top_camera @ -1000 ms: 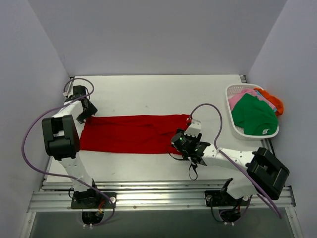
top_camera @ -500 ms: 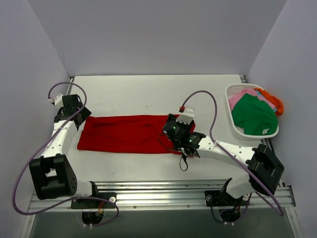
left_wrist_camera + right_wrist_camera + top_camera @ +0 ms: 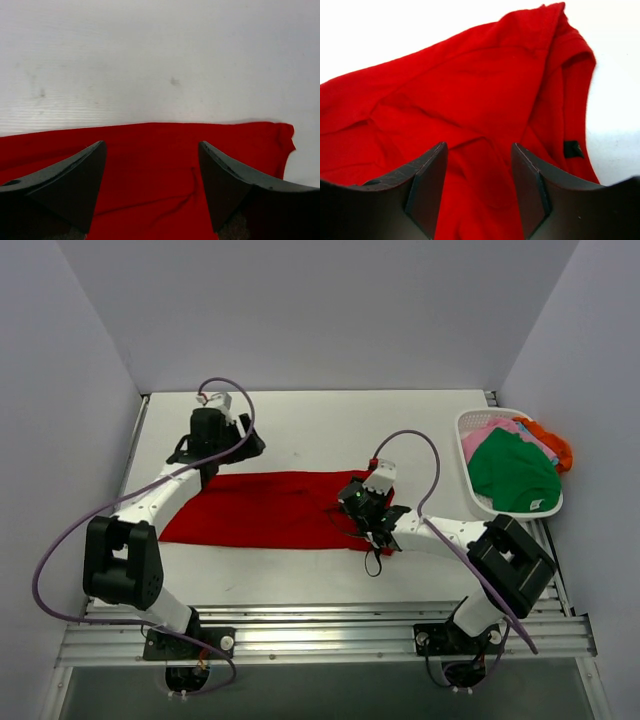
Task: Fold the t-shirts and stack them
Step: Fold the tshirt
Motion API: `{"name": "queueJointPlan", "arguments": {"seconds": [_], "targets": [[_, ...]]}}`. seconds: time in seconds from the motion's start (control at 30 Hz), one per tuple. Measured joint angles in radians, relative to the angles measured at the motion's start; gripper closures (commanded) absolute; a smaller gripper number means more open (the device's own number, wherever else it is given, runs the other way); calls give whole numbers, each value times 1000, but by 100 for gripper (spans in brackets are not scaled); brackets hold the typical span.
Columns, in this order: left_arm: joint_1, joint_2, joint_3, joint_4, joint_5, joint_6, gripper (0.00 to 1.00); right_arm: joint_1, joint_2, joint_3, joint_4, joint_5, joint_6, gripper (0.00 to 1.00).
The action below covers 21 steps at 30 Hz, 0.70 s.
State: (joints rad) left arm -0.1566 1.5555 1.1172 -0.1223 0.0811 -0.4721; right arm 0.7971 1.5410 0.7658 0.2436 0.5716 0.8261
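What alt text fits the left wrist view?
The left end effector hangs open above a red t-shirt, with nothing between its two dark fingers. The shirt fills the lower half of the frame, its far edge running nearly straight across, with the white table beyond.

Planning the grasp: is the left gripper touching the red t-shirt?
Cannot tell. Left wrist view: left gripper open over the red t-shirt; no contact or gap shows plainly.
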Motion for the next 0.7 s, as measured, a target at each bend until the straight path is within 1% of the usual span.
{"name": "queueJointPlan", "arguments": {"seconds": [0.07, 0.13, 0.17, 0.23, 0.27, 0.37, 0.47, 0.7], "targets": [[-71, 25, 22, 11, 14, 17, 19, -7, 0, -10, 0, -2, 7, 54], [-98, 33, 30, 16, 28, 22, 19, -14, 0, -12, 1, -2, 12, 60], [-98, 35, 30, 18, 30, 21, 20, -19, 2, -13, 5, -2, 14, 71], [-90, 35, 30, 20, 29, 17, 20, -32, 21, -11, 27, -4, 18, 86], [-86, 35, 30, 22, 29, 11, 21, -41, 45, -5, 37, -5, 19, 100], [-79, 35, 29, 28, 25, -11, 21, -80, 174, 54, 54, -17, 21, 100], [-79, 30, 21, 31, 18, -24, 21, -119, 307, 146, 82, -23, 18, 100], [-80, -22, -23, 29, -27, -44, 23, -188, 424, 292, 122, -96, 13, 100]]}}
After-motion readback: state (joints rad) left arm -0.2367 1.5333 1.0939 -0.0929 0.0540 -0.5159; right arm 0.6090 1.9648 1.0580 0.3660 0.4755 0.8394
